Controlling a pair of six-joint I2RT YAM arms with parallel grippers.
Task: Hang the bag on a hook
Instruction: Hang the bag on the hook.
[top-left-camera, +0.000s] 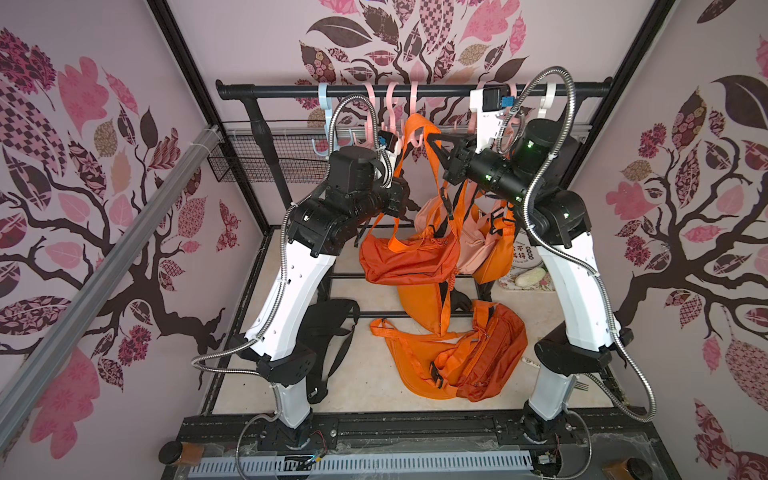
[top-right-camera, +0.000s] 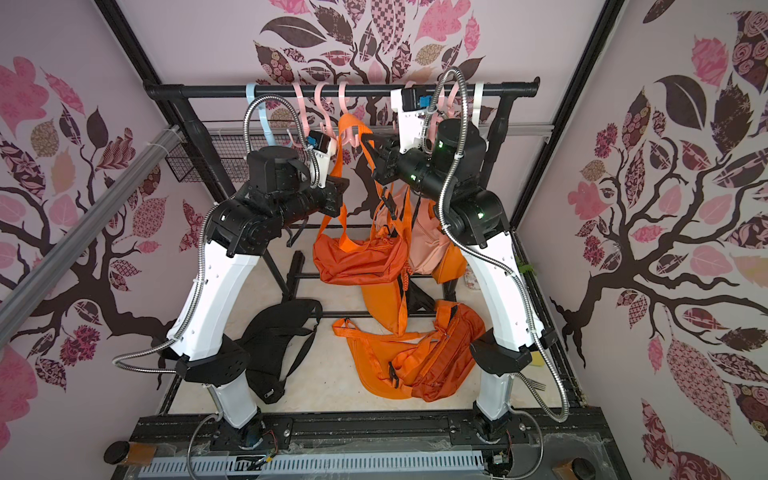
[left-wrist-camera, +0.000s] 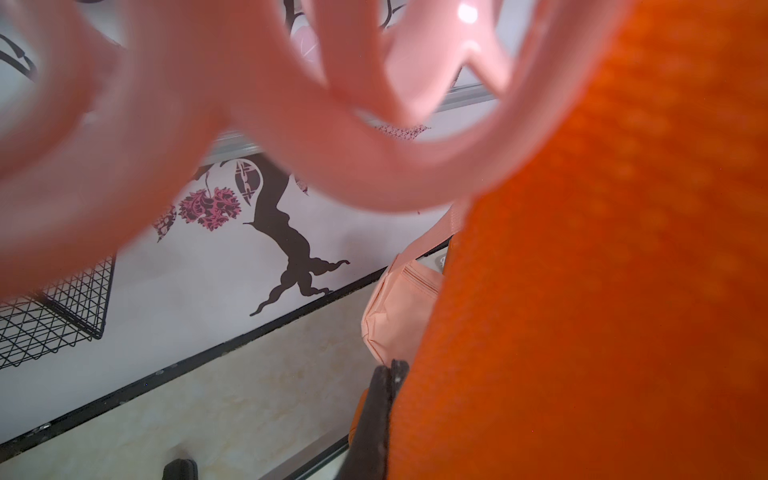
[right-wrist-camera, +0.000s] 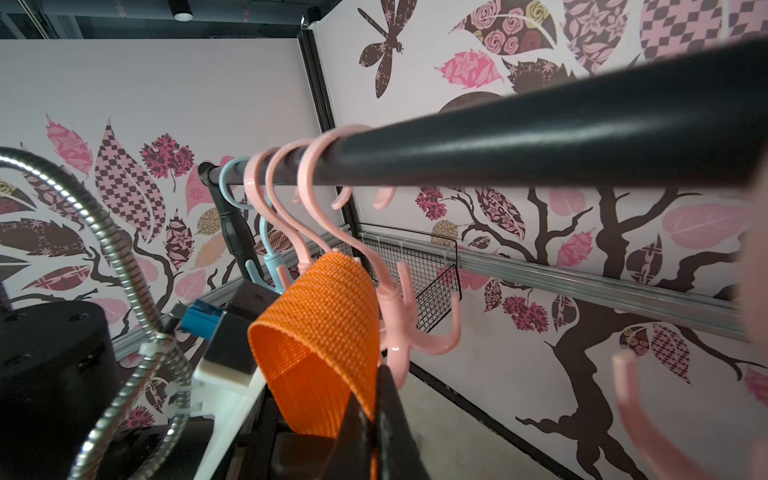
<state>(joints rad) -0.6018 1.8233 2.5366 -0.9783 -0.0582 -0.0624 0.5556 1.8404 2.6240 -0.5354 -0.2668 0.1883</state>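
Clamping orange strap, left end effector and right end effector, beside pink hook

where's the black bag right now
In both top views the black bag lies on the floor, partly hidden by the left arm, to the left of the orange bags piled mid-floor.

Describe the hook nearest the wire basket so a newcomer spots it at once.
A black rail spans the back of the cell, carrying a row of plastic hooks. The end one on the side of the left arm, by the wire basket, is the blue hook; its neighbours are pink.
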